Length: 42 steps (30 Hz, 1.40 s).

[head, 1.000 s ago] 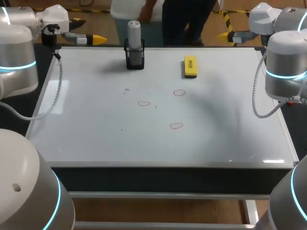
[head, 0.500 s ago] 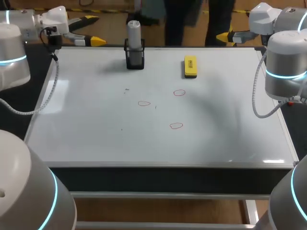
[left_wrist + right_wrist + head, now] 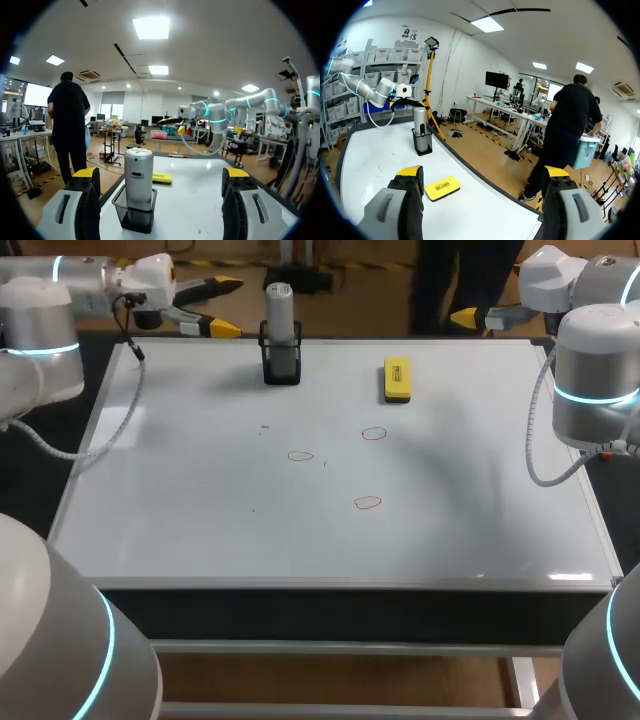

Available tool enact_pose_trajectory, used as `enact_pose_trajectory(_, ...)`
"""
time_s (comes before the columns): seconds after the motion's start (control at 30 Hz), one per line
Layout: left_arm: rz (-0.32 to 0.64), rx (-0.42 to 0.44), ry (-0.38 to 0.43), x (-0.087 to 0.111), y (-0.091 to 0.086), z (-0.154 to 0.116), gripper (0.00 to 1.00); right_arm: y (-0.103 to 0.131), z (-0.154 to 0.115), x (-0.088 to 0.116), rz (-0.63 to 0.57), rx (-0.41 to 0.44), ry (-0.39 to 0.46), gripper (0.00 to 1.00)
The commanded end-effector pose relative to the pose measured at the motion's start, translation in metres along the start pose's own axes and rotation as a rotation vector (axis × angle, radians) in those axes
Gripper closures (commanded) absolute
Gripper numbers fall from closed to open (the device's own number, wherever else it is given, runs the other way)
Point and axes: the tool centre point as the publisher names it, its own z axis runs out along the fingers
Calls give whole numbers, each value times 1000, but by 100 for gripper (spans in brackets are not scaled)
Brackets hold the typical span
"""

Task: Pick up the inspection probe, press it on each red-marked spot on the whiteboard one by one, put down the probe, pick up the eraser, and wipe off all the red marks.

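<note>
While nothing is in either gripper yet, the head view shows the tall silver cylindrical inspection probe (image 3: 281,320) standing upright in a small black mesh holder (image 3: 281,367) at the far edge of the white glossy whiteboard (image 3: 200,510). A flat yellow rectangular eraser (image 3: 397,379) lies well to its right, and three thin red marks (image 3: 374,433) (image 3: 300,455) (image 3: 368,503) sit mid-board. The left gripper (image 3: 224,307) hovers beyond the far edge, beside the probe, fingers spread; the right gripper (image 3: 468,314) hangs off the far right corner. Over to the left wrist view: the left gripper (image 3: 160,173) is level, wide open and empty, with the probe (image 3: 138,172) ahead and nearer one finger, the holder (image 3: 134,216) below it and the eraser (image 3: 161,177) beyond. That probe looks rigid, smooth and probably a bit slippery, so I'd pinch the bare upper barrel above the mesh rim and lift straight up. Right wrist view now: the right gripper (image 3: 482,172) is parted and holds nothing, the eraser (image 3: 442,187) is close ahead, and the probe (image 3: 420,127) is further off.
</note>
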Motion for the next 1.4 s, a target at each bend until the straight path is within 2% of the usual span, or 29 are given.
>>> enact_pose_trajectory(0.03, -4, 13, 33, -6, 6, 12, 0, 0, 0, 0, 0, 1, 1, 0)
enact_pose_trajectory(0.3, -5, 11, 13, -21, 15, 31, 0, 0, 0, 0, 0, 1, 1, 0)
enact_pose_trajectory(0.7, -14, 18, 6, -30, 26, 65, 0, 0, 0, 0, 0, 1, 1, 0)
enact_pose_trajectory(1.4, -33, 21, 7, -45, 35, 97, 0, 0, 0, 0, 0, 1, 1, 0)
